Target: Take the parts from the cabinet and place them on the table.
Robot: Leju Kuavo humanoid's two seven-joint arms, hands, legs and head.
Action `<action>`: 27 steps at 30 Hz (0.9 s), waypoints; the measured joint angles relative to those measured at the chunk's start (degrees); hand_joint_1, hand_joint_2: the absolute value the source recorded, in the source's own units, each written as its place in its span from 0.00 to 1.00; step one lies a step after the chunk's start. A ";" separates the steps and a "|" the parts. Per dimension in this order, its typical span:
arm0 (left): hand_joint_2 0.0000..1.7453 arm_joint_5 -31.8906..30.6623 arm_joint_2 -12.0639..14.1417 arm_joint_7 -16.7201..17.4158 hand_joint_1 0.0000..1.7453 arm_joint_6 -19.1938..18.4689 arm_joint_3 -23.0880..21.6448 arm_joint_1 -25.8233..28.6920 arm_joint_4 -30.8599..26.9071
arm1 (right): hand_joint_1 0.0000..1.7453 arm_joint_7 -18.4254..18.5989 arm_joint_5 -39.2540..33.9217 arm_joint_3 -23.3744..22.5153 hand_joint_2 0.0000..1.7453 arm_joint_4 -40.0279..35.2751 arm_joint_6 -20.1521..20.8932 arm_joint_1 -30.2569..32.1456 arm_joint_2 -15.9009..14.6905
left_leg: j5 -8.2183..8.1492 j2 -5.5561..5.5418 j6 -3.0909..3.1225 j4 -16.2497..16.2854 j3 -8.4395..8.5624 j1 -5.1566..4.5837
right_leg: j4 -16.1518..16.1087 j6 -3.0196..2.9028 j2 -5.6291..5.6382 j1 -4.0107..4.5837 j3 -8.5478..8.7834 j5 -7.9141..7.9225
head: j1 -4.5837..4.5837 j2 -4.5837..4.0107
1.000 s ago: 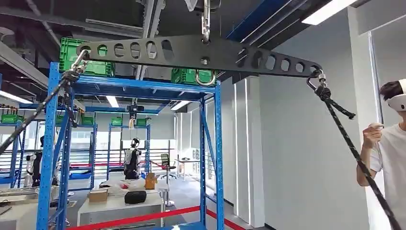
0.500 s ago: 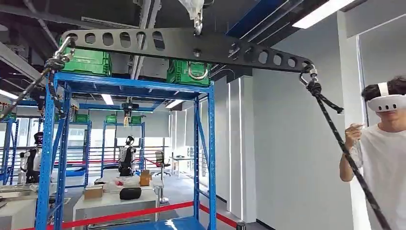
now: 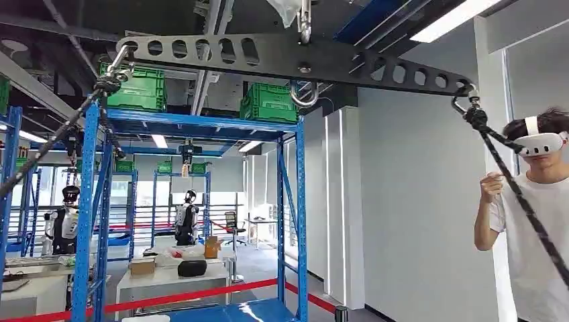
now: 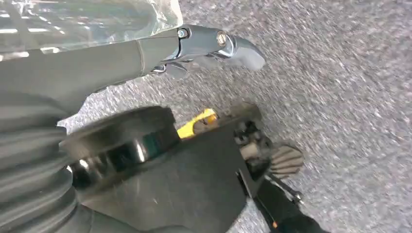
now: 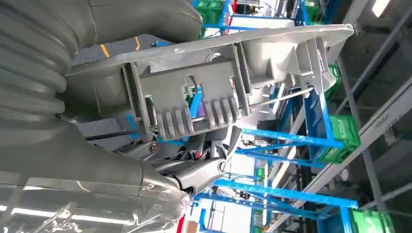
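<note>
In the right wrist view my right hand (image 5: 145,160) holds a grey moulded plastic part (image 5: 214,87) with ribs and clips. The part lies across the hand, and the thumb (image 5: 199,174) sits under it. Blue shelving shows behind it. In the left wrist view my left hand (image 4: 145,53) hangs over grey carpet (image 4: 340,73). Its thumb (image 4: 218,41) is stretched out and nothing is in the hand. The head view looks up and forward at a blue shelving rack (image 3: 300,201) with green crates (image 3: 268,102) on its top level.
A black perforated hoist bar (image 3: 295,59) hangs overhead, with ropes (image 3: 523,201) running down on both sides. A person in a white headset (image 3: 537,228) stands close at the right. Red barrier tape (image 3: 181,296), a white table with boxes (image 3: 171,278) and other robots (image 3: 184,225) stand beyond the rack.
The whole head picture has shifted, first left and then back right, so the camera has moved. The person has come further into view, with one hand still raised.
</note>
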 joint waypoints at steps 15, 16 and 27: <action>1.00 -0.94 0.33 -0.66 0.00 -1.25 -0.64 -0.75 0.00 | 1.00 -0.33 -0.17 -0.20 1.00 0.04 0.66 0.05 -0.09 | 6.44 0.38 -0.55 1.15 -7.91 0.07 | -1.22 -0.84 0.50 0.18 7.51 -6.63 | -0.90 0.00; 1.00 -0.94 0.48 -0.66 0.00 -1.25 -0.66 -0.75 0.02 | 1.00 -0.33 -0.18 -0.24 1.00 0.04 0.63 0.05 -0.07 | 6.51 0.37 -0.74 1.29 -8.01 0.04 | -1.54 -1.52 0.45 -0.17 7.40 -6.20 | -0.92 0.00; 1.00 -1.25 0.87 -0.31 0.00 -2.27 -0.83 -0.63 0.02 | 1.00 -1.79 0.87 -0.28 1.00 0.02 1.07 0.15 -0.02 | 7.20 0.14 -0.22 0.77 -7.86 0.58 | -0.88 -2.13 0.33 0.73 7.07 -6.16 | -0.13 0.00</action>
